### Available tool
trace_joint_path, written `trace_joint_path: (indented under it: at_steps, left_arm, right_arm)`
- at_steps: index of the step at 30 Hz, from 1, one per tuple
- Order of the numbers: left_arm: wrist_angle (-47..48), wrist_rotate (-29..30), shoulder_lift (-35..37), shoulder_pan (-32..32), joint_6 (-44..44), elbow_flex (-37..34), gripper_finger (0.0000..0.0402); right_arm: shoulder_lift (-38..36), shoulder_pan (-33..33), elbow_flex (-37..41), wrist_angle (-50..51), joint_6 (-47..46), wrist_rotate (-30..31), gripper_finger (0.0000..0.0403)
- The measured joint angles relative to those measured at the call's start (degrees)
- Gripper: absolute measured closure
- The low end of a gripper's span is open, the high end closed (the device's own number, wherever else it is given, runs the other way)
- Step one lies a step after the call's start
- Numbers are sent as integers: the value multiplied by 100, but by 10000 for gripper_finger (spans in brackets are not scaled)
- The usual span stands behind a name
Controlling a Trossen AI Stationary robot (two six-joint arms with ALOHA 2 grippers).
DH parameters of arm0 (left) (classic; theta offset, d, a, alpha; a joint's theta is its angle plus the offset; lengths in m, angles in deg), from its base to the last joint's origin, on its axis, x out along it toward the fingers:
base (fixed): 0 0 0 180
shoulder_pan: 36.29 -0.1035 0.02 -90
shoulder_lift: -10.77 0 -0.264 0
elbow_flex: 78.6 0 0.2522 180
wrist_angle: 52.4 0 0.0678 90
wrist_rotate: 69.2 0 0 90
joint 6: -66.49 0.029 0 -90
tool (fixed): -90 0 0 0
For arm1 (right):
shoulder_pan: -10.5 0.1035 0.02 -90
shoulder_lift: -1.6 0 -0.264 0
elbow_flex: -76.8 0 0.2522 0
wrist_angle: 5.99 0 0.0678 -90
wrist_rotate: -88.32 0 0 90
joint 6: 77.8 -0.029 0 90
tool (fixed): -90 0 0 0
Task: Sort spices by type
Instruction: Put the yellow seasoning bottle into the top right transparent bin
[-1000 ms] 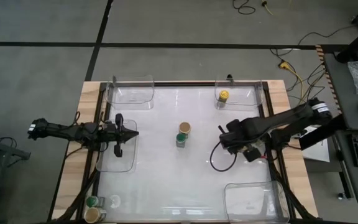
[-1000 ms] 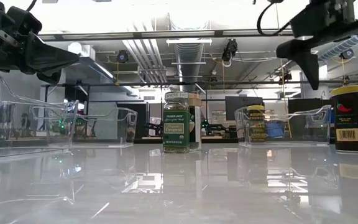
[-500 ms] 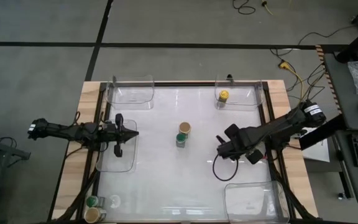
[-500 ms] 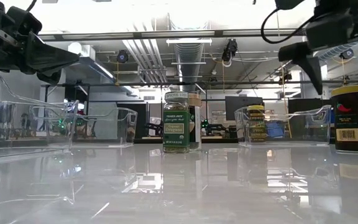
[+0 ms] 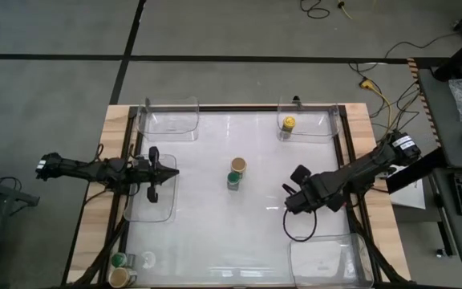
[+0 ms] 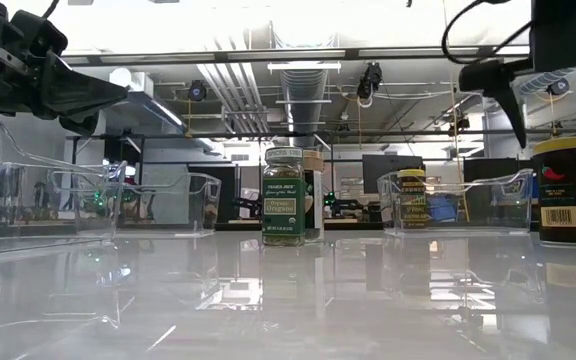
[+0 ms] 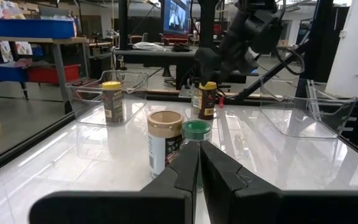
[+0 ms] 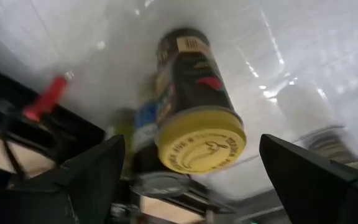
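Right wrist view, yellow-lidded jar (image 8: 197,118) between open right gripper (image 8: 191,174) fingers

A robotics lab: bare ceiling ducts (image 6: 303,85), monitors (image 7: 178,15) on workbenches (image 7: 27,41), cables (image 5: 375,88) across the floor.

A green-lidded spice jar (image 6: 283,196) at the table's centre carries the brand name "TRADER JOE'S" along the top of its label in the low view; a green band beneath holds smaller lettering too fine to read. A yellow-lidded jar (image 6: 565,190), directly below the right gripper (image 6: 528,95), shows a red chilli picture and a barcode whose digits are illegible. No other lettering is readable.
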Motion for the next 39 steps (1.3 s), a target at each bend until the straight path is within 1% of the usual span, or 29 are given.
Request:
trace_joint_path:
  at_steps: [4, 12, 16, 19, 27, 30, 33, 39]
  left_arm:
    - [-1, 0, -1, -1, -1, 0, 400]
    - [0, 0, 0, 0, 0, 0, 400]
    - [0, 0, 0, 0, -1, 0, 400]
    - [0, 0, -2, 1, -2, 0, 400]
    - [0, 0, -9, -1, 0, 0, 400]
    - [-1, 0, -11, -1, 0, 0, 400]
    - [0, 0, -11, 0, 0, 0, 400]
    - [0, 0, -11, -1, 0, 0, 400]
  right_arm:
    - [0, -3, 113, -34, 469, 108, 39]
    - [-2, -4, 166, -91, 793, 96, 39]
    - [-1, -4, 190, -289, 949, 87, 39]
    - [33, -4, 230, -377, 982, 70, 39]
    - [81, -4, 255, -429, 563, 15, 40]
    - [81, -4, 255, -452, 593, 17, 42]
    - [81, -4, 255, -451, 682, 17, 58]
    - [81, -6, 255, -426, 592, 17, 114]
